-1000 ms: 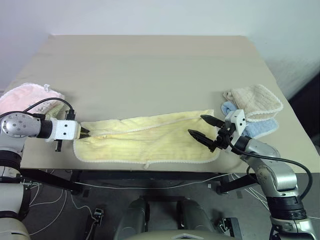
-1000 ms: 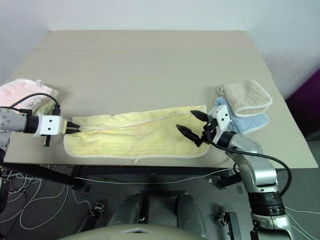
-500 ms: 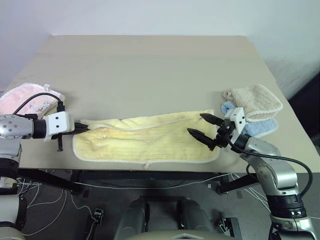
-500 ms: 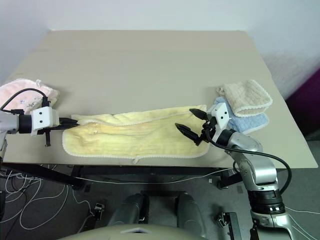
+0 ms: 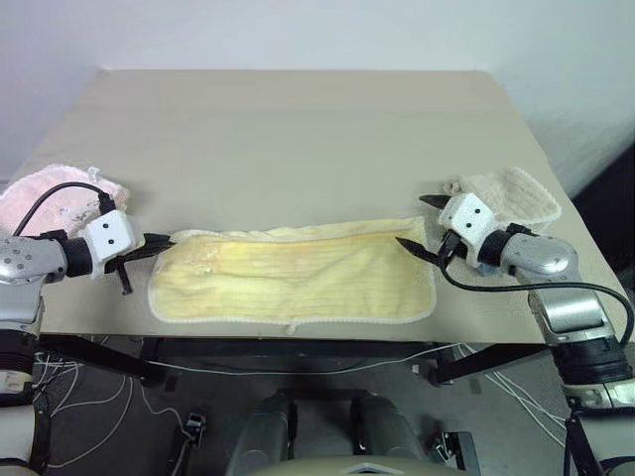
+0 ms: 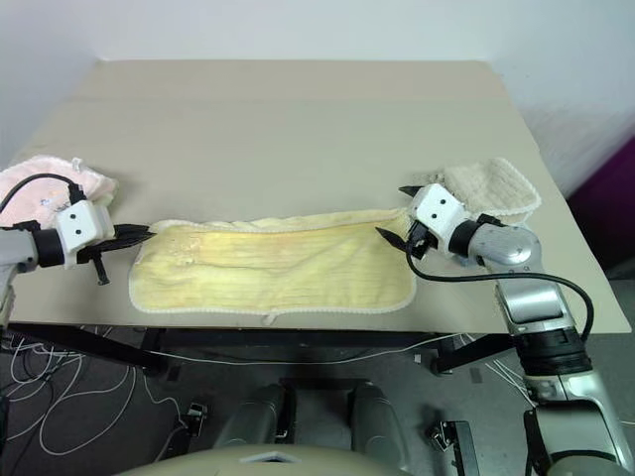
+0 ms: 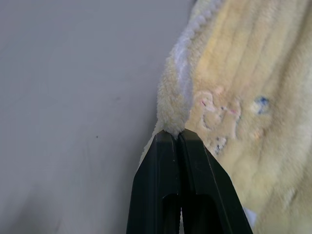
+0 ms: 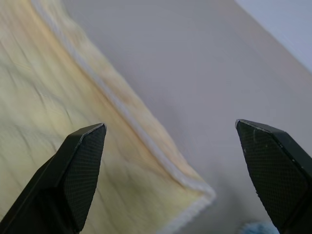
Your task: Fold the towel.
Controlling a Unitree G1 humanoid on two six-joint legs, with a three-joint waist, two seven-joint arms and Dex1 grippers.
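towel (image 5: 293, 278) corner in left gripper (image 7: 176, 137) (pinched)

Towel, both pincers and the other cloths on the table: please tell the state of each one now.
Towel: spread flat, one corner pinched.
Left pincer: shut on the towel's corner.
Right pincer: open, holding nothing, at the towel's far end.
Beige towel: folded.
Pink towel: bunched at table edge.

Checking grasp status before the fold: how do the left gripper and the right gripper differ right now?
The left gripper is shut on the towel, pinching its far left corner; the right gripper is open and holds nothing. The left one touches the cloth; the right one hovers by the far right corner, apart from it. Both point inward along the table.
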